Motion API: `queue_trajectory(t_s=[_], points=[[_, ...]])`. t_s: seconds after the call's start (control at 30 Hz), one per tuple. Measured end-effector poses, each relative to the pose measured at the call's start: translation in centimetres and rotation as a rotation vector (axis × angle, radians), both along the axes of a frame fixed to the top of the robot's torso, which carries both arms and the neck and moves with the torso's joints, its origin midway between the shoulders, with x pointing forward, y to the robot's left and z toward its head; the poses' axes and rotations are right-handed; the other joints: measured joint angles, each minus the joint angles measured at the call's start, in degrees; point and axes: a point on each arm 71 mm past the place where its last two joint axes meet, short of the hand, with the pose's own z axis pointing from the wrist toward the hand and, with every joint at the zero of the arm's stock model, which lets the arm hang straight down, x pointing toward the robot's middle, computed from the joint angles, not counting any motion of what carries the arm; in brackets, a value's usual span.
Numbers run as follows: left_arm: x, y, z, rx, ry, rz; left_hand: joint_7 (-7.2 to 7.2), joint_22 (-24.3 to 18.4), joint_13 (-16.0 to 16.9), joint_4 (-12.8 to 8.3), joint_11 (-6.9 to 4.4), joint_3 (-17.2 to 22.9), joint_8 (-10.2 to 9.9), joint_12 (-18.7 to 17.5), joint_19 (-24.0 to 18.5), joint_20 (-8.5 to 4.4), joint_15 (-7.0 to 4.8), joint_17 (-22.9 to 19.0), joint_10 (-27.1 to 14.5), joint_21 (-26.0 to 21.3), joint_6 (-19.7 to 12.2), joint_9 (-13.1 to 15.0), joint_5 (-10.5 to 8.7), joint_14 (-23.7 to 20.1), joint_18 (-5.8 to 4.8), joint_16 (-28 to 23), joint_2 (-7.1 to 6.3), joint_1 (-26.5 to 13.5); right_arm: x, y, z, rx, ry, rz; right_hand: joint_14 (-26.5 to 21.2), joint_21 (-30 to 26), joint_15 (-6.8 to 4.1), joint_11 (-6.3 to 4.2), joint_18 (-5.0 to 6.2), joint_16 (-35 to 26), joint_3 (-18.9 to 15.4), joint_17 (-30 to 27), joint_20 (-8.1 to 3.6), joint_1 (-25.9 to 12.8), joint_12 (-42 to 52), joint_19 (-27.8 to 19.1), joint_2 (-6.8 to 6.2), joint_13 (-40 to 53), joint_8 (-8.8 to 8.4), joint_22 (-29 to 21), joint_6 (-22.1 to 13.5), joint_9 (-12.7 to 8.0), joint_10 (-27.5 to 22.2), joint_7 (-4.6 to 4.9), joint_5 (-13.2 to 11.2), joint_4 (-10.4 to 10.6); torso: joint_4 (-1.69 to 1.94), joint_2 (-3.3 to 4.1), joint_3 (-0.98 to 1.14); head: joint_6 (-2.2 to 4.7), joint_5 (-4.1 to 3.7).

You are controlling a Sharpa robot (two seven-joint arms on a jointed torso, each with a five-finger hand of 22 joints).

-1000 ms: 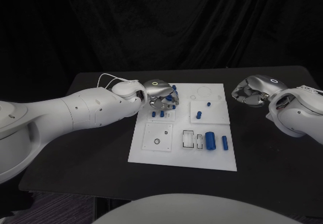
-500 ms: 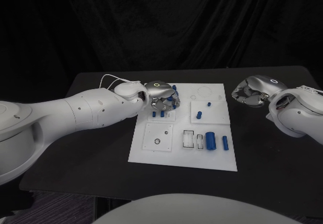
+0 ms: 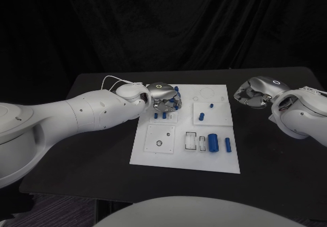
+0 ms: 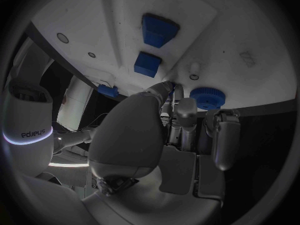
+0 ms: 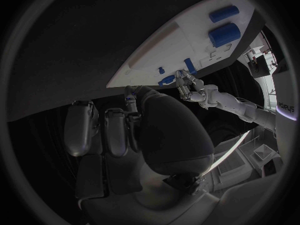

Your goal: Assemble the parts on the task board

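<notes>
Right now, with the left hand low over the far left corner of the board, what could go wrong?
1. The left hand hangs close over small blue parts; its fingers could knock them over.
2. Pressing down might shift the task board, since nothing visibly holds it.
3. The right hand waits off the board, so it cannot steady anything.

Dim scene, black backdrop; white task board (image 3: 187, 125) brightest, no glare. Wrist views fisheye-bent, dark-rimmed, soft at edges.
</notes>
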Motion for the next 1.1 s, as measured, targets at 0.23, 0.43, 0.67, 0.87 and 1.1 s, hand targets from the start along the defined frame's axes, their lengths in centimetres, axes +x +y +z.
queue_trajectory(t_s=[0.23,0.43,0.67,0.87,1.1], points=[[-0.2,0.5,0.0,-0.01,-0.014,0.002,0.31,0.0,0.13,-0.61,-0.24,0.01,0.28,0.22,0.0,0.0,-0.26,0.27,0.94,0.0,0.64,0.08,0.38,0.15,0.0,0.0,0.18,0.2,-0.1,-0.2,0.0,-0.001,0.001,-0.003,0.0,0.0,0.0,0.0,0.0,0.0,0.0,0.0,0.0,0.0,0.0,0.0,0.0,-0.01,0.0,0.0,0.0,0.03,0.0,0.0,0.0,0.0,0.0,0.01,0.0,0.0,0.1],[-0.7,1.5,0.3,-0.034,-0.041,0.001,0.62,0.0,0.23,-0.63,-0.24,-0.01,0.28,0.23,0.0,0.0,-0.26,0.08,1.33,0.0,0.94,0.08,0.61,0.15,0.0,0.0,0.18,0.2,-0.1,-0.5,0.0,-0.002,0.002,-0.01,0.0,-0.27,0.0,0.0,0.0,-0.28,0.0,0.0,0.0,0.0,0.01,0.0,0.0,-0.01,0.0,0.0,0.0,0.03,0.0,0.0,0.0,0.0,-0.01,0.0,0.0,0.0,-0.05],[-0.9,2.8,2.4,-0.058,-0.086,0.004,0.82,0.0,0.23,-0.62,0.04,-0.01,0.27,0.23,0.0,0.0,-0.26,-0.61,1.63,0.0,1.14,0.06,0.61,0.15,0.0,0.0,0.18,0.2,-0.2,-0.7,0.0,-0.003,0.003,-0.013,0.0,-0.38,0.0,0.0,0.0,-0.28,0.0,0.0,0.0,0.0,0.01,0.0,0.0,-0.02,0.0,0.0,0.0,0.02,0.0,0.0,0.0,0.0,-0.01,0.0,0.0,0.0,-0.04],[-1.2,3.7,2.9,-0.061,-0.09,0.019,0.77,0.0,0.19,-0.78,0.05,-0.17,0.48,0.23,0.0,0.0,-0.27,-1.08,1.63,0.0,1.64,0.04,0.6,0.14,0.0,-0.08,0.17,0.2,-0.2,-0.7,0.0,-0.004,0.003,-0.014,0.0,-0.38,0.0,0.0,0.0,-0.28,0.0,0.0,0.0,0.0,0.01,0.0,0.0,-0.02,0.0,0.0,0.0,0.02,0.0,0.0,0.0,0.0,-0.01,-0.04,0.01,0.0,-0.39],[-1.2,4.8,2.9,-0.048,-0.079,0.051,0.83,0.0,-0.24,-0.45,0.19,-0.51,0.51,-0.68,0.0,0.0,-0.46,-1.67,1.53,0.0,1.96,0.01,-0.66,-0.06,0.0,-0.45,0.34,-1.19,-0.1,-0.7,0.0,-0.004,0.004,-0.015,0.0,-0.38,0.0,0.0,0.0,-0.28,0.0,0.0,0.0,0.0,0.02,0.0,0.0,-0.02,0.0,0.0,0.0,0.01,0.0,0.0,0.0,0.0,0.01,-0.05,0.04,0.0,-0.6]])
